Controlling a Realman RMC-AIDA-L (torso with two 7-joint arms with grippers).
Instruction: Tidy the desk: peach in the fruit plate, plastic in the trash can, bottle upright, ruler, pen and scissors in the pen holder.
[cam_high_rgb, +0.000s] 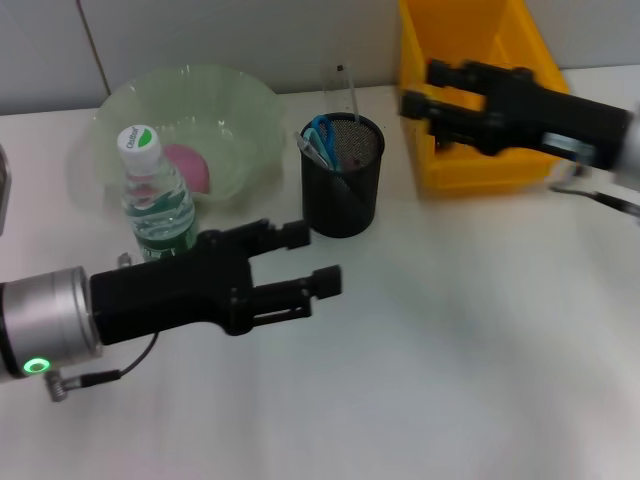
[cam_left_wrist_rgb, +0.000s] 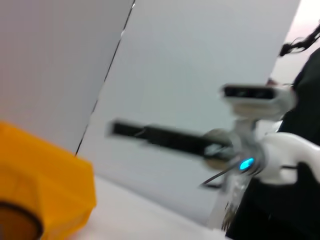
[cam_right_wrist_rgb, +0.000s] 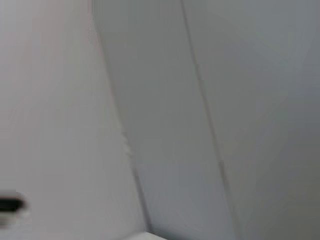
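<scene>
The pink peach (cam_high_rgb: 186, 166) lies in the pale green fruit plate (cam_high_rgb: 250, 110) at the back left. Just in front of that plate the bottle (cam_high_rgb: 155, 200) stands upright, white cap on top. Blue-handled scissors (cam_high_rgb: 320, 135), a pen (cam_high_rgb: 343, 88) and a clear ruler (cam_high_rgb: 330, 95) stick out of the black mesh pen holder (cam_high_rgb: 342, 185). My left gripper (cam_high_rgb: 312, 258) hovers open and empty in front of the holder, right of the bottle. My right gripper (cam_high_rgb: 422, 90) is open over the yellow trash can (cam_high_rgb: 470, 165), also seen as yellow trash can (cam_left_wrist_rgb: 45, 190). No plastic is in view.
White tabletop (cam_high_rgb: 450, 350) stretches across the front and right. A grey wall runs behind the desk. From the left wrist view my right arm (cam_left_wrist_rgb: 165, 139) and its wrist camera (cam_left_wrist_rgb: 255, 97) show farther off. The right wrist view holds only wall.
</scene>
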